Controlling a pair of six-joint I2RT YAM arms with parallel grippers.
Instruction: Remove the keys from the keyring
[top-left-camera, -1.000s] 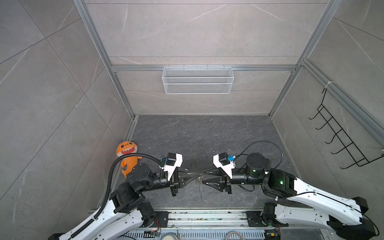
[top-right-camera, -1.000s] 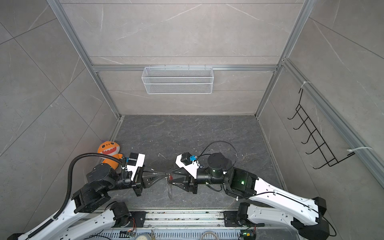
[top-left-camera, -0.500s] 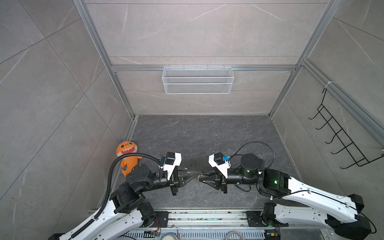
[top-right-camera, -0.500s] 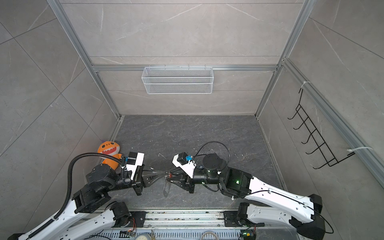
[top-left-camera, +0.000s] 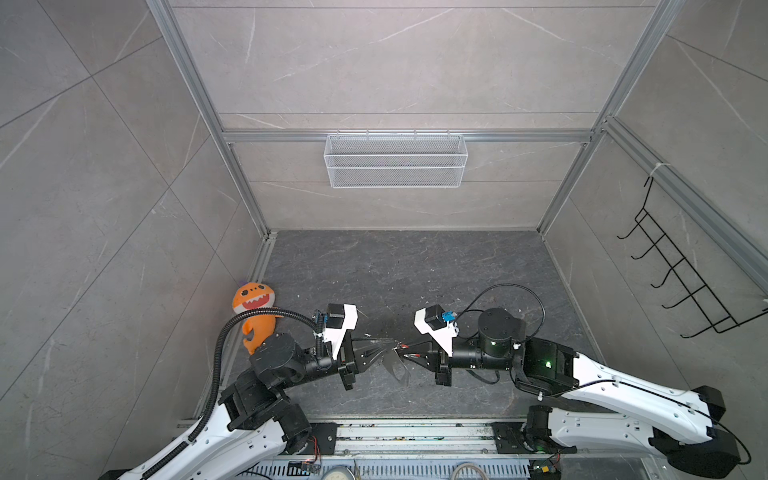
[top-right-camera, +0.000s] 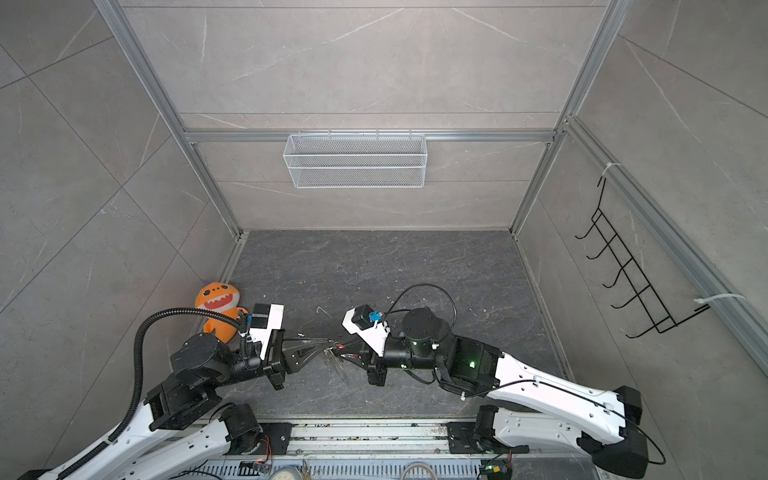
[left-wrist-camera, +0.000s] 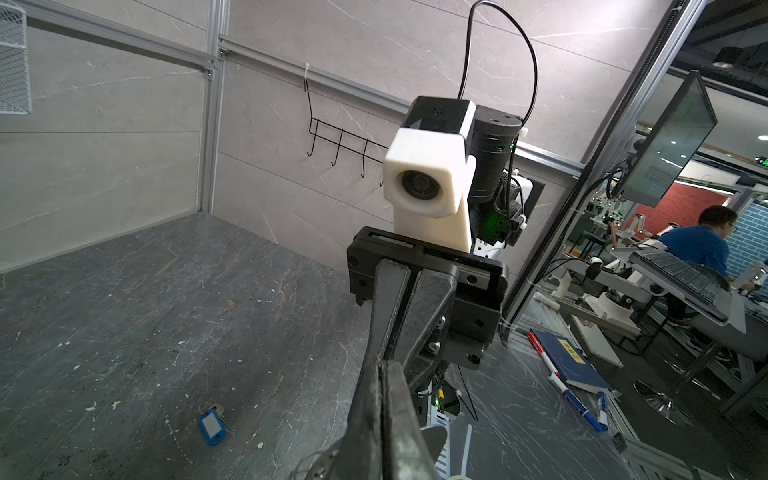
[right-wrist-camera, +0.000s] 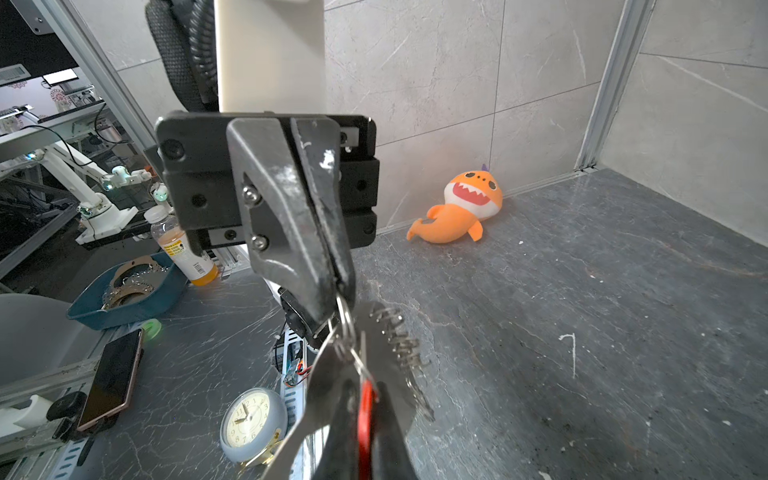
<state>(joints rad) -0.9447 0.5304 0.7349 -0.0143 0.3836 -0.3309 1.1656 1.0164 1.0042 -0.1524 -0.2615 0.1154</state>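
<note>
Keyring (right-wrist-camera: 382, 365) hangs in the air.
Left fingers (right-wrist-camera: 286, 232) pinch it steady so right fingers (left-wrist-camera: 391, 299), tight on the red key (right-wrist-camera: 365, 407), can pull.

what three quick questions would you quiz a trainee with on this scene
1. True or false: the blue-tagged key hangs on the keyring.
2. What is the right gripper shut on? A the red-tagged key; B the blue-tagged key; C nothing.
3. Which gripper pinches the keyring's metal ring?
Key: 1 false, it lies loose on the floor; 2 A; 3 the left gripper.
</note>
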